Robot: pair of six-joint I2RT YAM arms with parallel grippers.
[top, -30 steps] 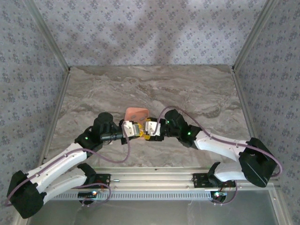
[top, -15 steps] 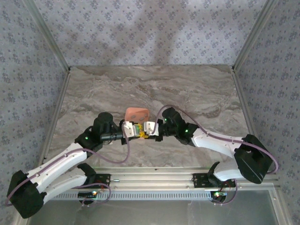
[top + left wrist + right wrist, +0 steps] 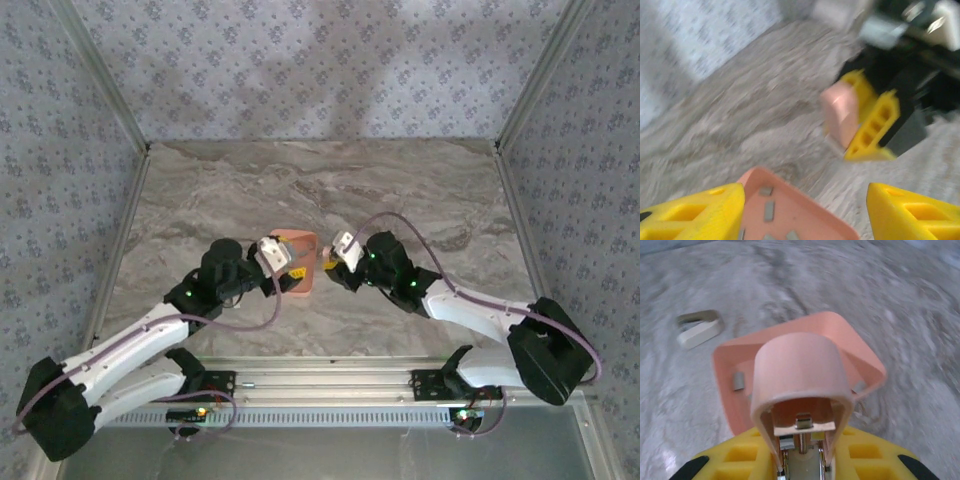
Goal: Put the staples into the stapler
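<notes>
Pointing straight out from the clamping right claw [image 3: 802, 456], pink stapler [image 3: 800, 367] faces tray [image 3: 861, 359] (left claw [image 3: 806, 201] open).

Pink stapler [image 3: 799, 365]; salmon-pink tray [image 3: 862, 356]; dull-grey staples [image 3: 769, 210]; grey-veined marble table [image 3: 400, 190]; blue-grey floral walls [image 3: 300, 70].

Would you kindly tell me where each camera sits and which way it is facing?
Top external: above and behind the bases, looking down on the table; left arm and right arm show.
Left wrist: over the tray, facing the right gripper holding the pink stapler; its own open fingers show.
Right wrist: behind that stapler, facing the tray and a tan stapler; its fingers show.
Shared: both wrist views show tray, staples and pink stapler.
</notes>
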